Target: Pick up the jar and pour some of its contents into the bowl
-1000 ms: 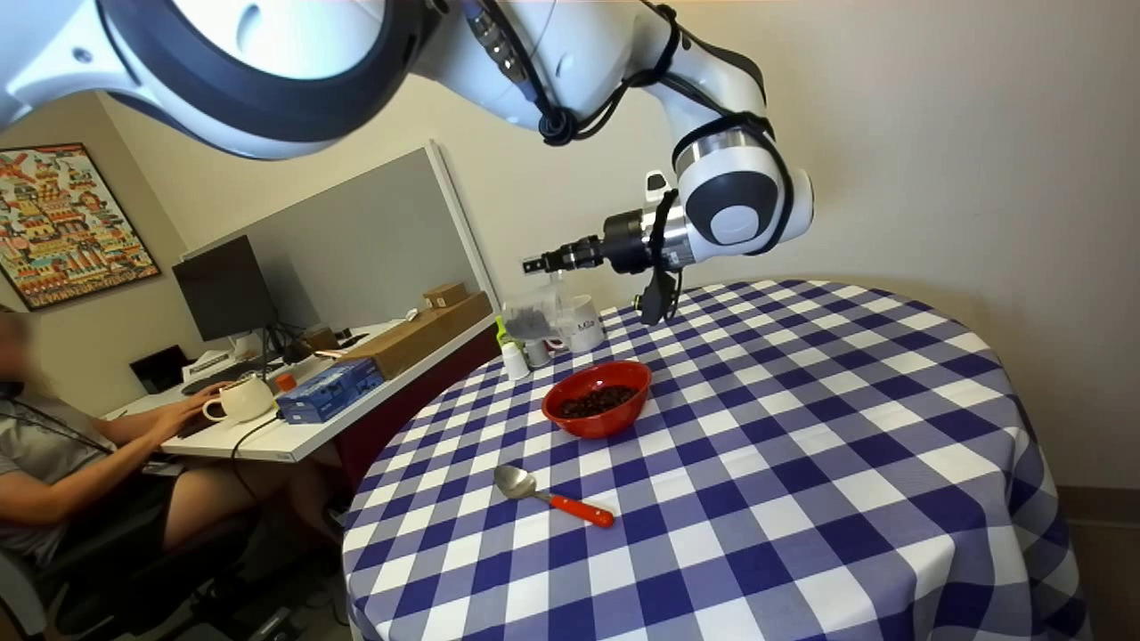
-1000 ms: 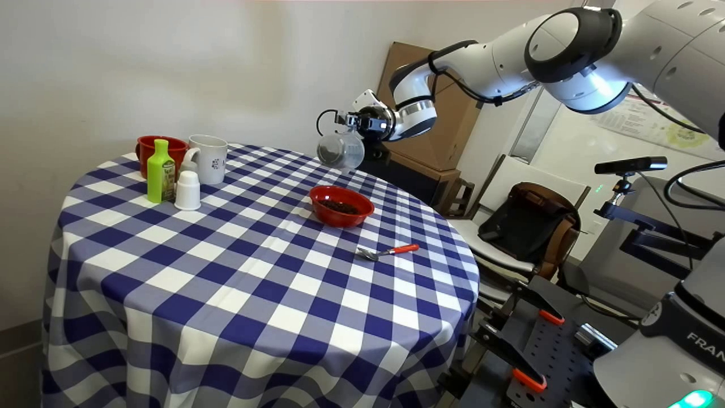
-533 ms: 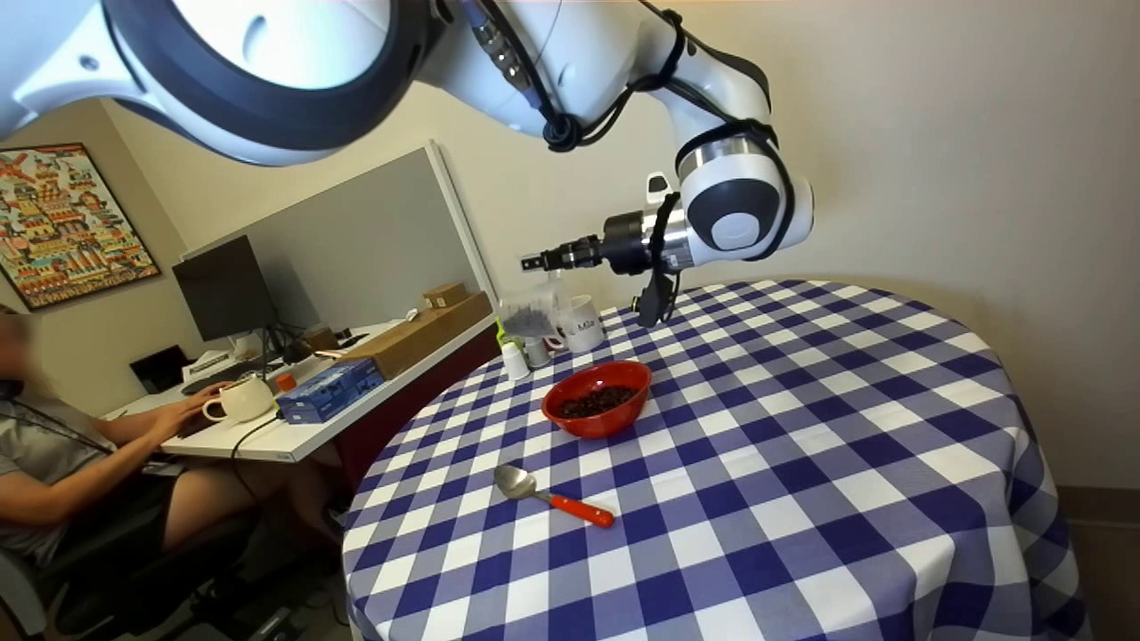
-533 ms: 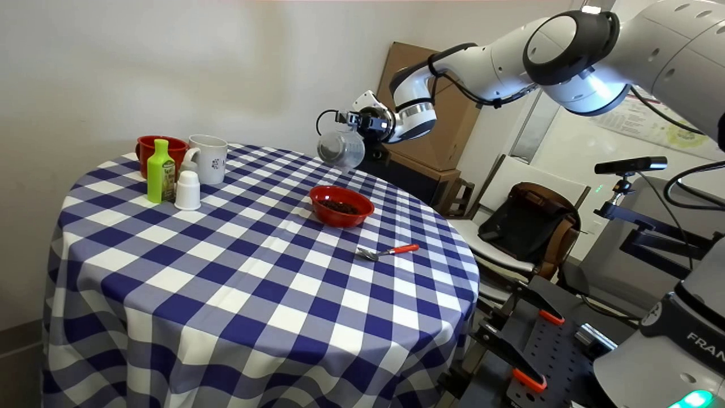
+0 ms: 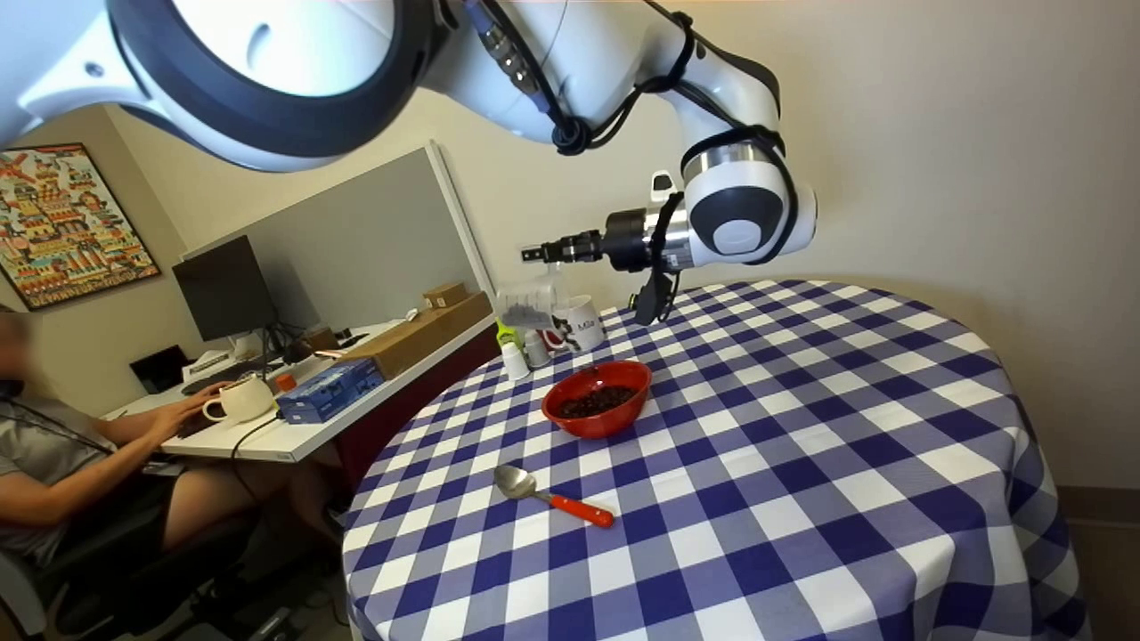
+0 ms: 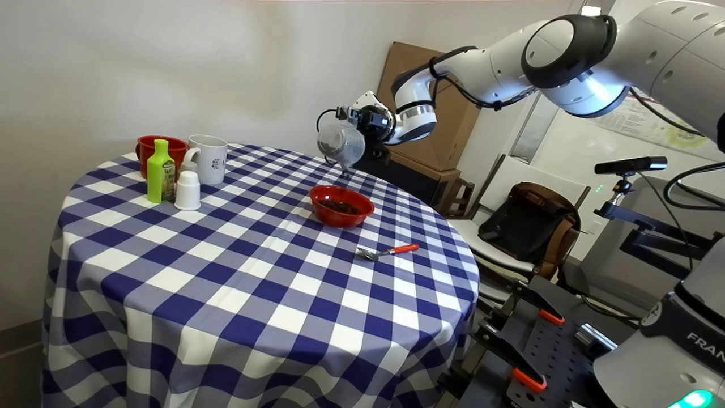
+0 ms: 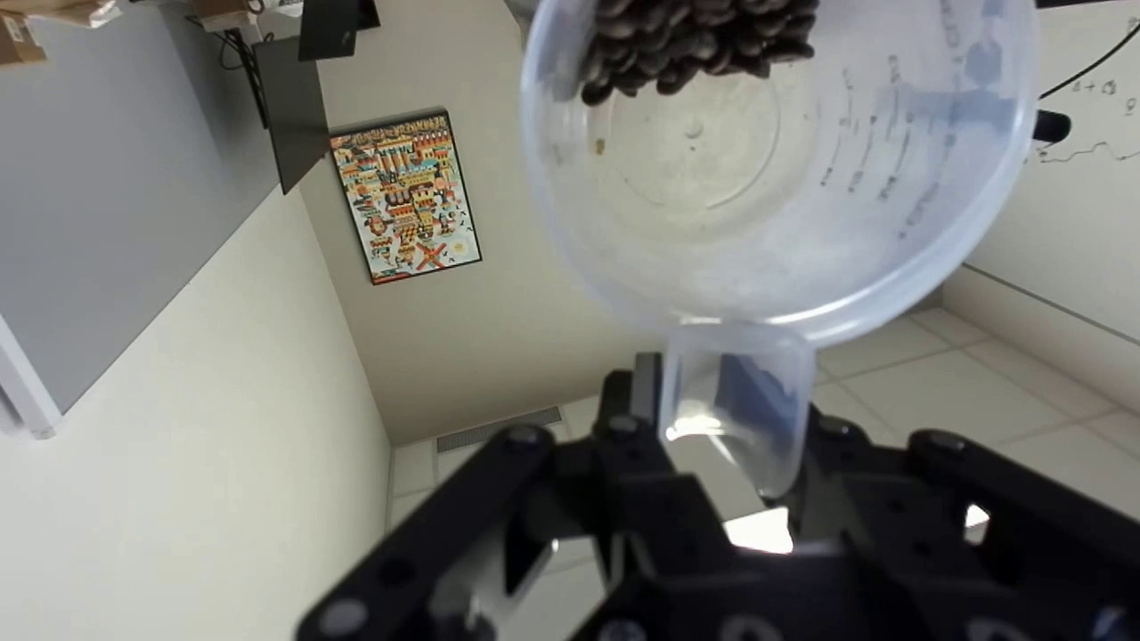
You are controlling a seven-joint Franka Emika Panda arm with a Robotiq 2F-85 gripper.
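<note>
So my jaws are pinched onto the clear handle (image 7: 737, 387) of a squat, colourless see-through jar (image 7: 775, 178); the wrist view is blurry down there, but the handle sits right between them. The jar has printed measuring marks, and a pile of dark brown bean-like bits (image 7: 704, 40) is bunched against one side inside it. In both exterior views I've got it up in the air, tipped well over, higher than the glossy red round bowl (image 5: 606, 429) and apart from it. And yeah, stuff is coming out: a little clump of falling bits (image 5: 570, 338) is in midair just below the jar's lip. The bowl stands upright with similar dark bits in it, on a round desk (image 5: 757, 463) covered by a blue-and-white checked cloth (image 5: 962, 570). Near it lies a metal spoon (image 5: 561, 504) with an orange-red grip. Further out there's a bright green bottle (image 6: 158, 175), a small white tapered container (image 6: 188, 191) just beside it, a white mug (image 6: 214, 167) with a dark print, and a red mug (image 6: 180, 149) partly hidden behind the bottle. Past the desk, a person (image 5: 53, 445) in a grey shirt is sitting, face blurred, and there's a colourful framed picture (image 5: 76, 223), which shows up in the wrist view too.
</note>
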